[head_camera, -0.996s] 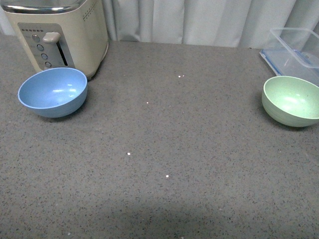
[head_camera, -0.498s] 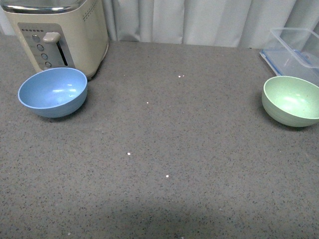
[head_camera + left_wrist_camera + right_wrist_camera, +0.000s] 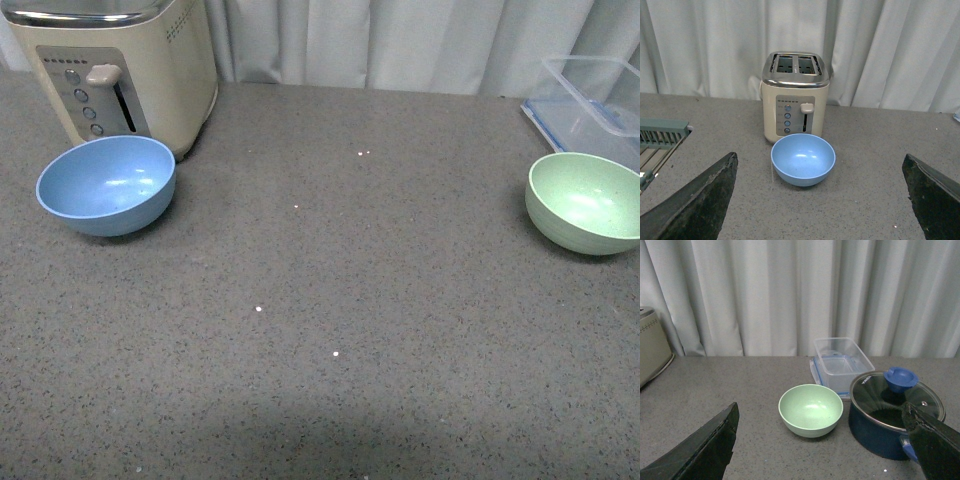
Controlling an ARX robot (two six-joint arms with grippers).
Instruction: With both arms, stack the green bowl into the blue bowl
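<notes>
The blue bowl (image 3: 106, 184) stands upright on the grey counter at the left, just in front of a toaster. Far across the counter at the right edge stands the green bowl (image 3: 584, 201), also upright and empty. Neither arm shows in the front view. In the left wrist view the blue bowl (image 3: 803, 159) lies ahead of my open left gripper (image 3: 822, 200), well clear of its fingers. In the right wrist view the green bowl (image 3: 811, 410) lies ahead of my open right gripper (image 3: 822, 440), nothing between the fingers.
A cream toaster (image 3: 120, 65) stands behind the blue bowl. A clear plastic container (image 3: 590, 100) sits behind the green bowl. A dark blue pot with a glass lid (image 3: 892, 412) stands beside the green bowl. A rack (image 3: 660, 137) shows near the left arm. Curtains hang behind the counter.
</notes>
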